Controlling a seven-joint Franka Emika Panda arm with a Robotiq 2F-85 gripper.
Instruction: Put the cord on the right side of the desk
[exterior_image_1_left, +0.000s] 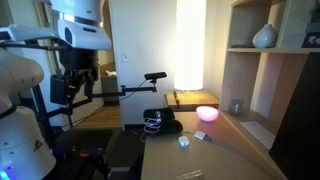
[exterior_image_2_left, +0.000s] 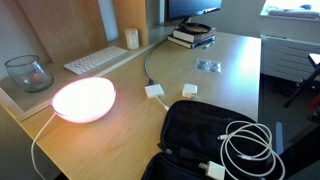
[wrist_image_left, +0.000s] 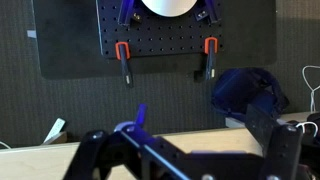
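The cord (exterior_image_2_left: 248, 148) is a thin white cable lying in loose loops on a black soft case (exterior_image_2_left: 200, 125) at the near edge of the desk (exterior_image_2_left: 120, 135). In an exterior view the cord (exterior_image_1_left: 153, 124) shows on the same case at the desk's (exterior_image_1_left: 220, 152) near end. My gripper (exterior_image_1_left: 75, 88) hangs high off the desk edge, well away from the cord. In the wrist view my gripper (wrist_image_left: 190, 152) is open and empty, with the desk (wrist_image_left: 25, 155) below. A thin white cable (wrist_image_left: 311, 88) shows at the right edge.
A glowing pink lamp (exterior_image_2_left: 83, 98) (exterior_image_1_left: 207, 113), two small white blocks (exterior_image_2_left: 157, 91) (exterior_image_2_left: 189, 91), a keyboard (exterior_image_2_left: 100, 60), a glass jar (exterior_image_2_left: 28, 72), a candle (exterior_image_2_left: 132, 38) and stacked books (exterior_image_2_left: 190, 37) sit on the desk. A wooden shelving unit (exterior_image_1_left: 270, 70) stands beside it.
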